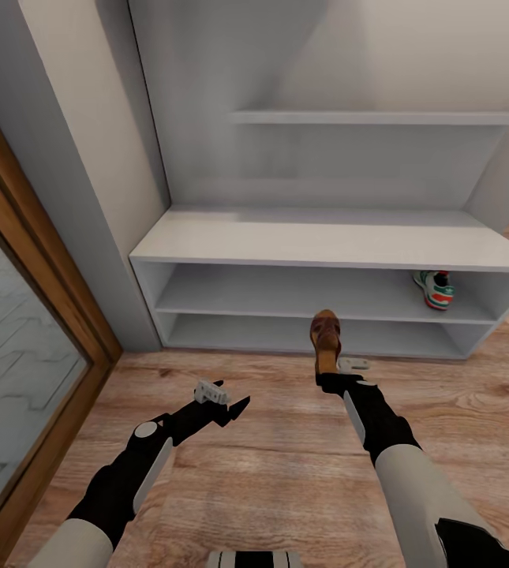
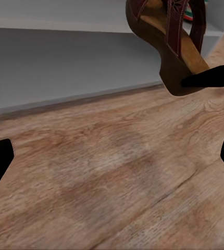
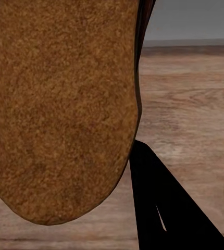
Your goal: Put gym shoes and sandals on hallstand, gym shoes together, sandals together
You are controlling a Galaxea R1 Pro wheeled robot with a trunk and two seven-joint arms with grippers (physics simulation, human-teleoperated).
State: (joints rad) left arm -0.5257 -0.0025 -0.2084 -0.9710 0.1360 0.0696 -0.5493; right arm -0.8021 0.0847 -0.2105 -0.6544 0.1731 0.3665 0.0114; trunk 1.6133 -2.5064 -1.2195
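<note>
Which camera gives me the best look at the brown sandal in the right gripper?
The left wrist view: brown sandal shows straps, insole and the pinching fingertip. Head view shows it small; right wrist view shows its sole.

- The head view looks forward and down from above onto the light grey two-tier hallstand (image 1: 317,237) and the brown wood-plank floor (image 1: 286,473).
- The left wrist view skims low over that floor, sharing the heeled brown open sandal (image 2: 169,47).
- The right wrist view sits hard against the sandal's sole (image 3: 60,104).
</note>
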